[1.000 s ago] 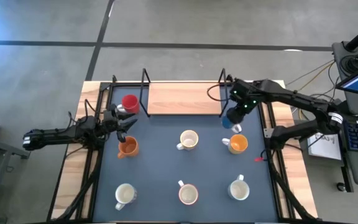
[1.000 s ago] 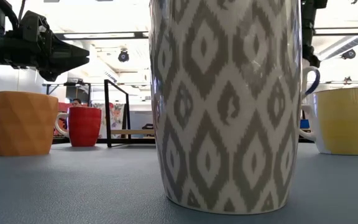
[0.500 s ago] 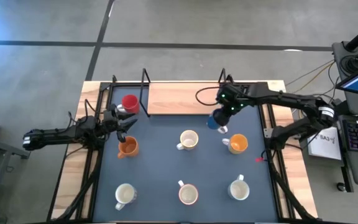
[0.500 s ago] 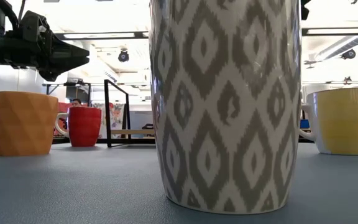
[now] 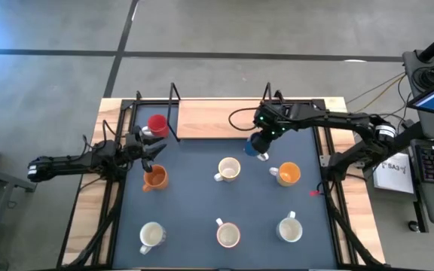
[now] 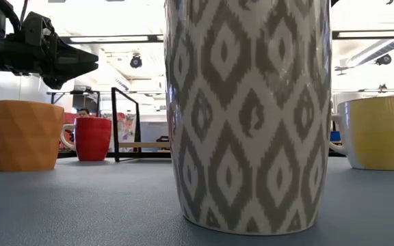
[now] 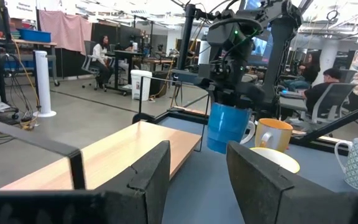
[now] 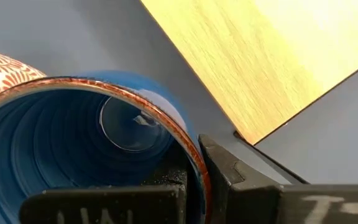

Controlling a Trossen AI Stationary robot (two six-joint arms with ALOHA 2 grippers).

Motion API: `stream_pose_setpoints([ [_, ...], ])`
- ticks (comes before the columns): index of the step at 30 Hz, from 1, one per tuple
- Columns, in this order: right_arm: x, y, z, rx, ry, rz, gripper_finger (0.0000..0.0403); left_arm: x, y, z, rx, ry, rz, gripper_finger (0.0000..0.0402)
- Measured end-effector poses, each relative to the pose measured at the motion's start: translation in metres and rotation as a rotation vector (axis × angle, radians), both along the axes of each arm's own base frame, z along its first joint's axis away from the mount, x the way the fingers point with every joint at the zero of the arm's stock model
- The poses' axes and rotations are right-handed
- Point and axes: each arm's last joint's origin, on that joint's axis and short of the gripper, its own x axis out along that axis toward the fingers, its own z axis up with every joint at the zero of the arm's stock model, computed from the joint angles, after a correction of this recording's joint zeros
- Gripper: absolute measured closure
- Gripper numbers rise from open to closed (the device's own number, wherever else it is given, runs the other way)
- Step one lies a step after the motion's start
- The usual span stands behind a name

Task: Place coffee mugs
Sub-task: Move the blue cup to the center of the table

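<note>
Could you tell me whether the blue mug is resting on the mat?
No, the left wrist view shows the blue mug hanging above the mat, held by the right hand.

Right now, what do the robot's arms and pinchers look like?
Both arms are dark and thin with several joints. The right arm has looping black cables, small green lights near its wrist and a white band. The left gripper has two flat, dark, wedge-shaped fingers.

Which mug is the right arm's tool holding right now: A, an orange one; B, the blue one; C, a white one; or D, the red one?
B: the right tool is clamped on the rim of the blue mug, which hangs clear of the mat by the wooden board.
</note>
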Motion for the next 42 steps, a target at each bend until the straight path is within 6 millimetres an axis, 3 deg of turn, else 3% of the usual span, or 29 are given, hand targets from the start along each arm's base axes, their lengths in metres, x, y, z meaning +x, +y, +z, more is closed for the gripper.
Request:
stream_pose_setpoints([
  [7,0.002,0.013,0.002,0.036,-0.023,0.032,0.0390,0.000,0.000,0.000,0.000,0.001,0.000,0.0260],
  [17,0.013,0.032,0.027,0.012,-0.099,0.102,0.0390,0.000,0.000,0.000,0.000,0.001,0.000,0.0260],
  [34,0.033,0.034,0.002,-0.051,0.020,0.114,0.0390,0.000,0.000,0.000,0.000,0.001,0.000,0.0260],
  [42,0.040,0.044,0.009,-0.078,0.041,0.134,0.0390,0.000,0.000,0.000,0.000,0.001,0.000,0.0260],
])
